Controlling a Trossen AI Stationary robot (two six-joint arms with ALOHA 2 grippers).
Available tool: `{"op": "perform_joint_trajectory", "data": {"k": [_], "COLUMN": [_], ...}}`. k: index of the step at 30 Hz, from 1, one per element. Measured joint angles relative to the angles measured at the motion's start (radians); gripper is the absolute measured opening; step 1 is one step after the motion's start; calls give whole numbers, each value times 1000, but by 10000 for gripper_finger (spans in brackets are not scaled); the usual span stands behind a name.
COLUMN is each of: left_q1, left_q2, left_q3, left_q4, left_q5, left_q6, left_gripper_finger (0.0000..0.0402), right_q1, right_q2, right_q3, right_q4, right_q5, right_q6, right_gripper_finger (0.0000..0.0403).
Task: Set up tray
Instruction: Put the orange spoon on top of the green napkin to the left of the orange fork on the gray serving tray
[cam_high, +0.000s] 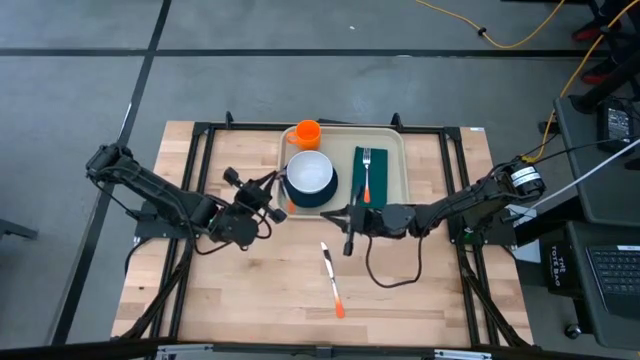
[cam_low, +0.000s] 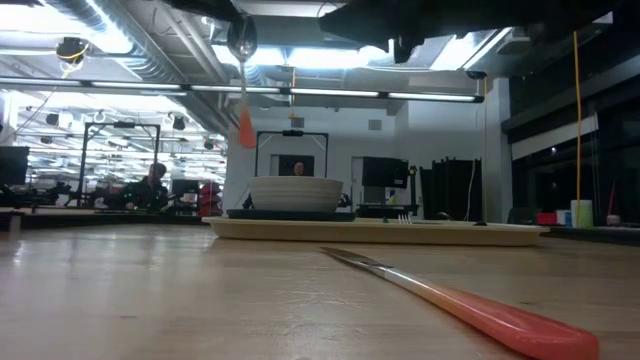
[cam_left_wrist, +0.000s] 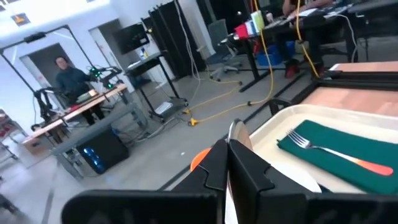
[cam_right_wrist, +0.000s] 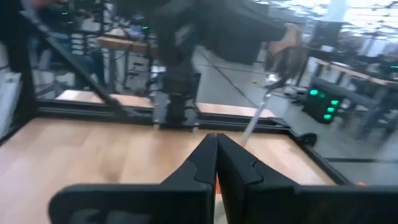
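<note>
i see the big wooden table (cam_high: 250, 290) first. the cream tray (cam_high: 395, 140) sits at the far middle of it. on the tray there is a dark plate (cam_high: 310, 198) with a white bowl (cam_high: 310, 172) on top, a green napkin (cam_high: 372, 178) with a fork (cam_high: 366, 170) lying on it, and an orange cup (cam_high: 306, 133) at the far left corner. my left gripper (cam_high: 277, 190) is just left of the tray, by the bowl, pinched shut on a spoon (cam_low: 242, 60) with an orange handle, held up in the air. my right gripper (cam_high: 349, 222) is at the tray's near edge, below the napkin, closed with nothing in it that i can see. a knife (cam_high: 331, 278) with an orange handle lies on the bare wood, well apart from the tray.
</note>
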Motion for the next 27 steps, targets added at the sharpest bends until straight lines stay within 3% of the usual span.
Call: {"op": "perform_joint_trajectory", "data": {"k": [3, 13, 19, 22, 27], "left_q1": [18, 117, 201, 235, 254], "left_q2": [15, 116, 125, 124, 124], "left_q3": [0, 0, -20, -76, -162], "left_q4": [76, 416, 571, 667, 875], "left_q5": [36, 313, 585, 590, 570], "left_q6": [78, 422, 472, 488, 548], "left_gripper_finger": [2, 2, 2, 2, 2], "right_q1": [-11, -27, -25, -16, 17], "right_q2": [0, 0, 0, 0, 0], "right_q3": [0, 0, 0, 0, 0], "right_q4": [8, -35, -96, -139, -170], "right_q5": [12, 15, 15, 39, 200], "right_q6": [0, 42, 34, 35, 26], "right_gripper_finger": [16, 63, 84, 86, 87]}}
